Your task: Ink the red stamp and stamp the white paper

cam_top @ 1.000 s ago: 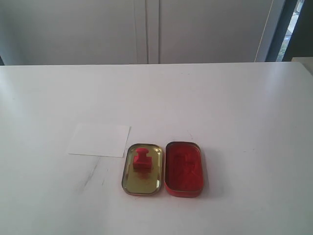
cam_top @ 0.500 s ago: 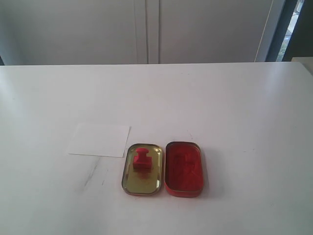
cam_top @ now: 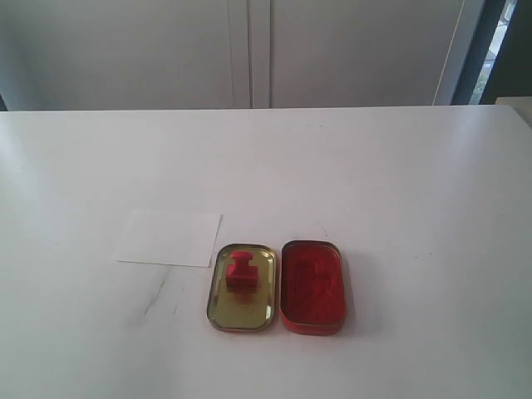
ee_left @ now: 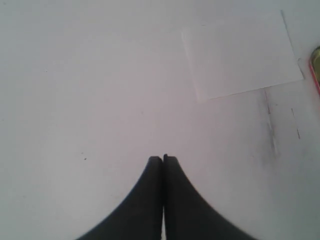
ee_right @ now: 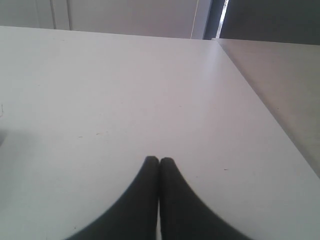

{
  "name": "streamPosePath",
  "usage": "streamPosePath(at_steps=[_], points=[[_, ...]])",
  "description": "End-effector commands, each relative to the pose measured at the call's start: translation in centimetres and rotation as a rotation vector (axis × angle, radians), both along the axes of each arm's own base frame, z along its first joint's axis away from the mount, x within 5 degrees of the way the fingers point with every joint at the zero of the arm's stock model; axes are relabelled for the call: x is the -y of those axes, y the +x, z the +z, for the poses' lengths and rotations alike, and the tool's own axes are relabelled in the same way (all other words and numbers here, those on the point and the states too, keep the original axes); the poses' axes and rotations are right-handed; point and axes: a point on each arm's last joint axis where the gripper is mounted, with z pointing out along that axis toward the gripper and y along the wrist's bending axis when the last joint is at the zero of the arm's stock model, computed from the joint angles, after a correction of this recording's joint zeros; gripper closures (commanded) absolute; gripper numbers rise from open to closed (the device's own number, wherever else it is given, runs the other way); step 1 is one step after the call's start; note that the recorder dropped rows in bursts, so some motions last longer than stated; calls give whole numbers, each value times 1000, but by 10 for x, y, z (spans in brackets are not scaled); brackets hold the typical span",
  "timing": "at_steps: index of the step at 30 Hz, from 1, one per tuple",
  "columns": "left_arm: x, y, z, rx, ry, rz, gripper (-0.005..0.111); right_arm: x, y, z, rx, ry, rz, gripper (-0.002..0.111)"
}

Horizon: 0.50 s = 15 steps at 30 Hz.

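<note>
The red stamp stands upright inside the gold tin lid near the table's front. Right beside the lid lies the red ink-pad tin, uncovered. The white paper lies flat just left of and behind the lid; it also shows in the left wrist view, white paper. Neither arm appears in the exterior view. My left gripper is shut and empty above bare tabletop, apart from the paper. My right gripper is shut and empty over bare table, with no task object in its view.
The white table extends wide behind and to both sides of the tins. Dark scuff marks streak the table left of the lid. In the right wrist view the table's side edge runs close by.
</note>
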Motion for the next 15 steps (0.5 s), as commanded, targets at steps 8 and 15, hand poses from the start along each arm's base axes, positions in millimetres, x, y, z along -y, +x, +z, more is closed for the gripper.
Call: streamPosePath(at_steps=[8,15], points=[[55,48,-10,-69,3,-230,107,0,0,0,14,-9,-4,108],[94,69,-12,-87,15,-349,107,0,0,0,14,-9,-4,108]])
